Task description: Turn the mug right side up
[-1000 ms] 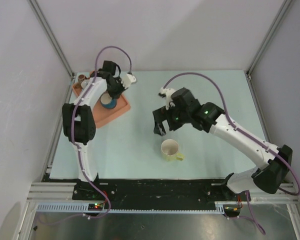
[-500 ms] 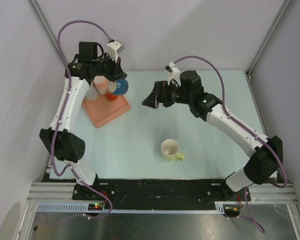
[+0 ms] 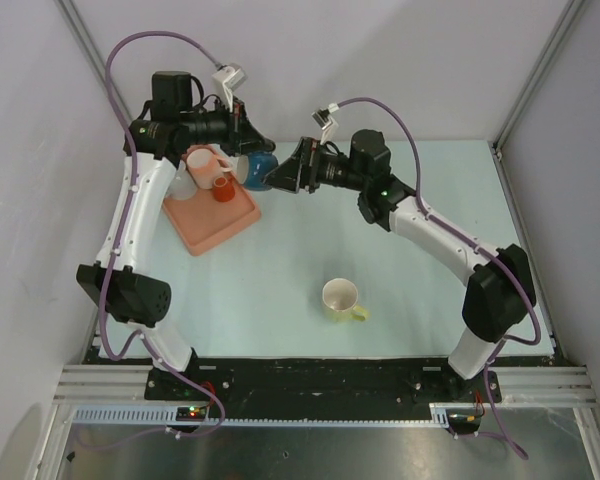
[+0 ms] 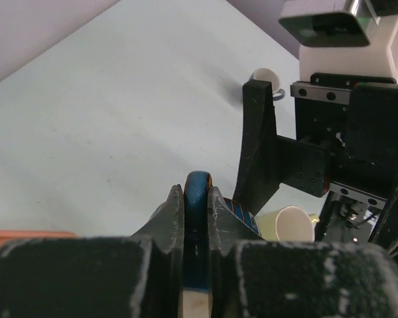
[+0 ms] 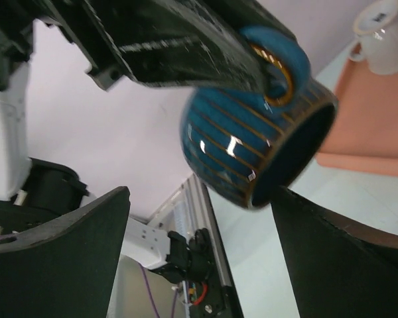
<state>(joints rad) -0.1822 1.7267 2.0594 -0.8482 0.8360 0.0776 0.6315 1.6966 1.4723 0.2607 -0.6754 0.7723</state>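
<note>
Right wrist view: blue mug (image 5: 245, 149) aloft near tray (image 3: 205, 225), axis roughly level, mouth tipped down, with left gripper (image 4: 198, 199) clenched on handle (image 5: 285, 50). Opposite, right gripper (image 3: 283, 176) spread wide, mug body directly ahead between fingers (image 5: 60, 265).

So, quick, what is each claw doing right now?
Left gripper: shut on the handle of the blue mug, held off the table.
Right gripper: open, a finger on either side of the mug.
</note>
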